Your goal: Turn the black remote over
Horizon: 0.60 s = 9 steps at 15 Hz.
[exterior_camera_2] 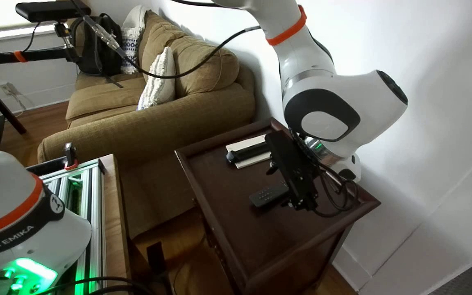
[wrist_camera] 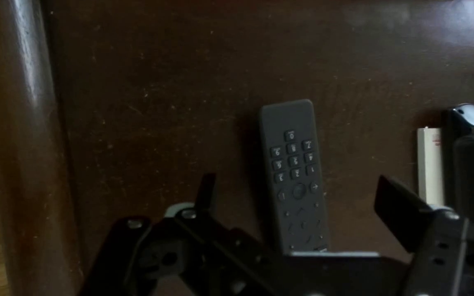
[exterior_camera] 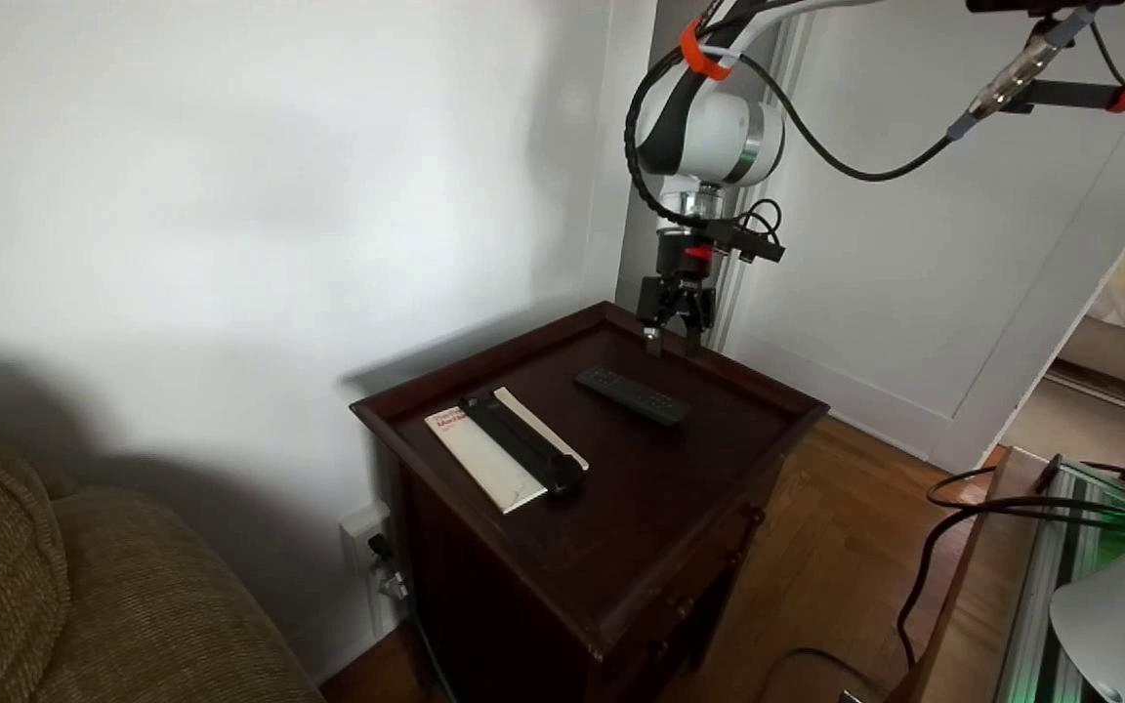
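The black remote lies flat on the dark brown table, its buttons facing up. In an exterior view its one end is hidden behind the wrist camera. In the wrist view the remote runs lengthwise between the fingers, and its lower end is hidden by the gripper body. My gripper is open and empty, held above the table and not touching the remote. In the wrist view the gripper's fingers are wide apart, one on each side of the remote.
A white flat item with red lettering lies on the table, with a long black object on it. The table has a raised rim. A wall stands behind, and a brown sofa is nearby.
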Available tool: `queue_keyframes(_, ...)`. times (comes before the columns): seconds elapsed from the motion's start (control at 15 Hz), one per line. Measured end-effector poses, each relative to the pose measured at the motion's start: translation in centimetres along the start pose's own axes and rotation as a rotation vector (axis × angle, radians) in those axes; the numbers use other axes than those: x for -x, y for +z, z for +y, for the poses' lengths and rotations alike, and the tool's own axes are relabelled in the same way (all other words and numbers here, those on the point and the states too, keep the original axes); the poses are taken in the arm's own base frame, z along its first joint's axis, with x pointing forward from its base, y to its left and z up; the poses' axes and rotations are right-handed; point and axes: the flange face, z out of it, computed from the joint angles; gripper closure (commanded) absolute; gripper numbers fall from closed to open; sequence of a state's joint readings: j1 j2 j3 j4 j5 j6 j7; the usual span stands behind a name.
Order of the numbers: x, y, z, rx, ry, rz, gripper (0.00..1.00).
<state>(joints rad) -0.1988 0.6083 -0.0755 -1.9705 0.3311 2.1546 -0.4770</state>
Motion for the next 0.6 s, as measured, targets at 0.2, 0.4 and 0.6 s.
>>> queue_keyframes(0.2,-1.1,1.4,0.2,0.031,-0.034,-0.025,0.0)
queue_keyframes(0.4,-2.4,2.1,0.1,0.062,-0.071,-0.035,0.0)
queue_keyframes(0.6,-3.6,2.7,-0.2,0.081,-0.1,-0.041,0.0)
